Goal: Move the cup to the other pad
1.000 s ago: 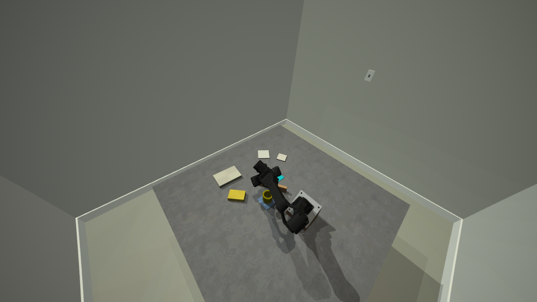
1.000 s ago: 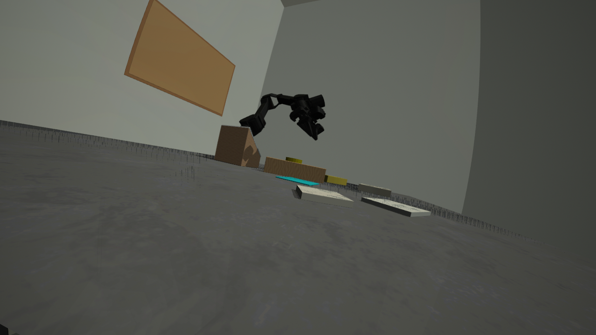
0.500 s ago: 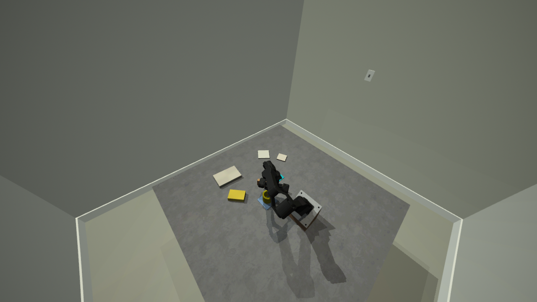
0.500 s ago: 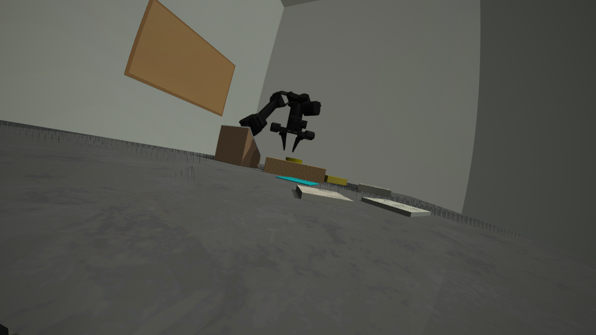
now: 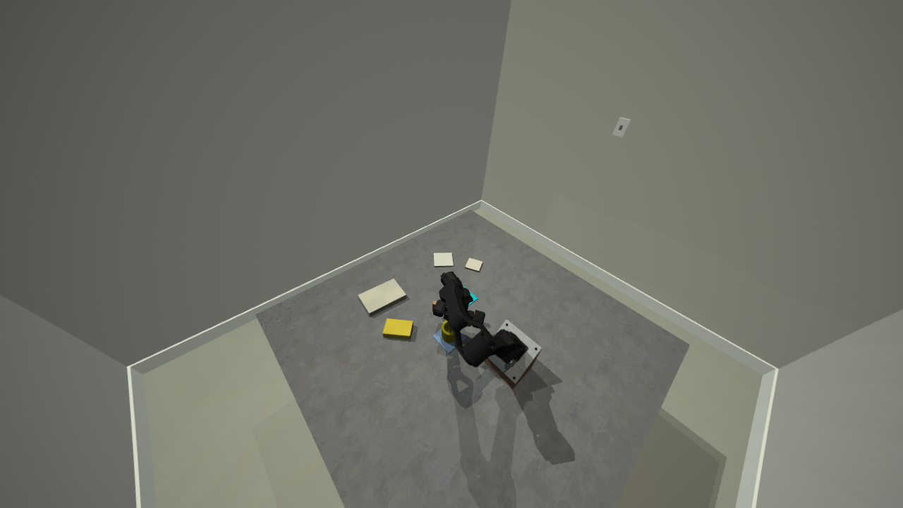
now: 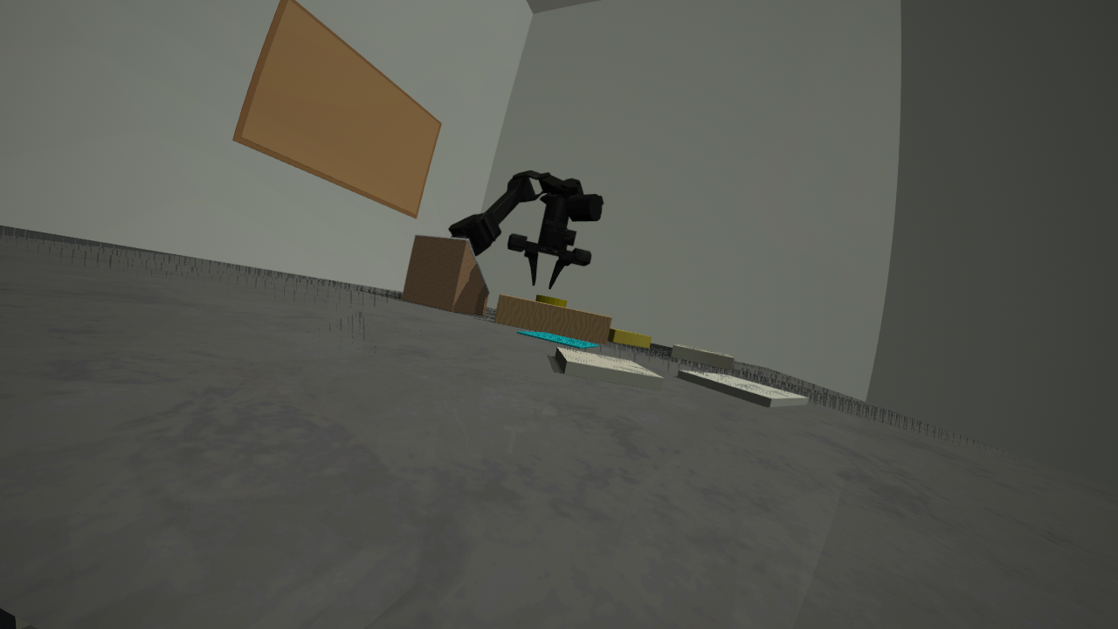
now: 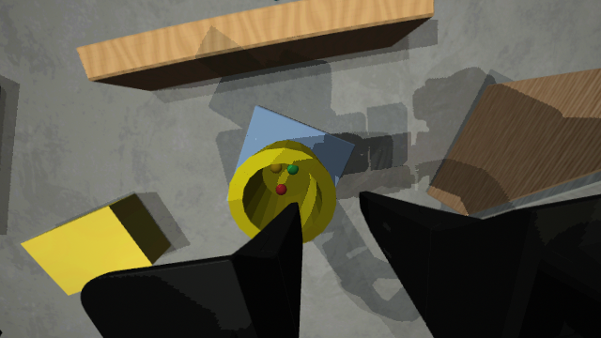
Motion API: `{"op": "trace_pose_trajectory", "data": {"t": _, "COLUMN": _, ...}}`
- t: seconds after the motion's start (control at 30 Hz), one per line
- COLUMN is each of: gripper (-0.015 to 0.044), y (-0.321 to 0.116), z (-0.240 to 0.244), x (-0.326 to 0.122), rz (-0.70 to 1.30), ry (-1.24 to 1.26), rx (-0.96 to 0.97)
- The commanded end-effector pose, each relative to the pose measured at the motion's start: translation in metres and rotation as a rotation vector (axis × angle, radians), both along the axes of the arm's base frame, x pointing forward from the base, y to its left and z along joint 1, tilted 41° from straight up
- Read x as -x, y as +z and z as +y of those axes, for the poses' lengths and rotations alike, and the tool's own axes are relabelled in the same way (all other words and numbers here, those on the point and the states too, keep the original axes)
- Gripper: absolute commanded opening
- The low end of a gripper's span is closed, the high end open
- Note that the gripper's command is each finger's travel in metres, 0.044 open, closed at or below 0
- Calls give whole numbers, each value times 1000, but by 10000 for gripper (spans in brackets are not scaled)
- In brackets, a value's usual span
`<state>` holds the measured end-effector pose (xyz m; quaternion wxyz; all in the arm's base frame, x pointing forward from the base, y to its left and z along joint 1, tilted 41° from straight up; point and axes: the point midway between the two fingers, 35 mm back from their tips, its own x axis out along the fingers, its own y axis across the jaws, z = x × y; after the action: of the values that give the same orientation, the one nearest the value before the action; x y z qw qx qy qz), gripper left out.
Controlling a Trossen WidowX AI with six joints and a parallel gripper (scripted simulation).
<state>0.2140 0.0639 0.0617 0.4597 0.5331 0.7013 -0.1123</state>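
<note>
Your arm folds up from its brown wooden base block [image 6: 439, 272] and bends sharply over at the elbow, so the wrist points straight down and the gripper [image 6: 547, 279] hangs above the floor, clear of everything beneath it. You see its claw partly spread, the two black fingers neither wide nor pressed together, pinching nothing and touching nothing; in the wrist view one fingertip overlaps the near rim of the cup only by line of sight, while the other finger sits off to the right over bare floor. The yellow cup [image 7: 282, 190] stands upright on the pale blue pad [image 7: 274, 129], which peeks out behind it on the far side. Inside the cup you can count three marbles: a red one [image 7: 281, 189] nearest, then an orange one [image 7: 275, 167] and a green one [image 7: 292, 169] side by side, slightly apart, at the far wall. To the left of the cup, well apart from it, lies a yellow block [image 7: 89, 246]. Beyond the cup and its pad a long wooden plank [image 7: 254, 35] stands on edge across the floor. In the exterior view a cyan pad [image 6: 556, 337] lies flat on the other side of that plank from the cup, with pale slabs [image 6: 610, 367] just beside it.
</note>
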Motion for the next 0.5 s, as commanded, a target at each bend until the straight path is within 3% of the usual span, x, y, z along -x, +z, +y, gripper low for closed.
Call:
{"op": "trace_pose_trajectory", "data": {"t": 0.0, "gripper": 167, "y": -7, "z": 5, "x": 1, "rz": 9, "ry": -2, "rx": -4}}
{"op": "trace_pose_trajectory", "data": {"t": 0.47, "gripper": 167, "y": -24, "z": 20, "x": 1, "rz": 9, "ry": -2, "rx": -4}}
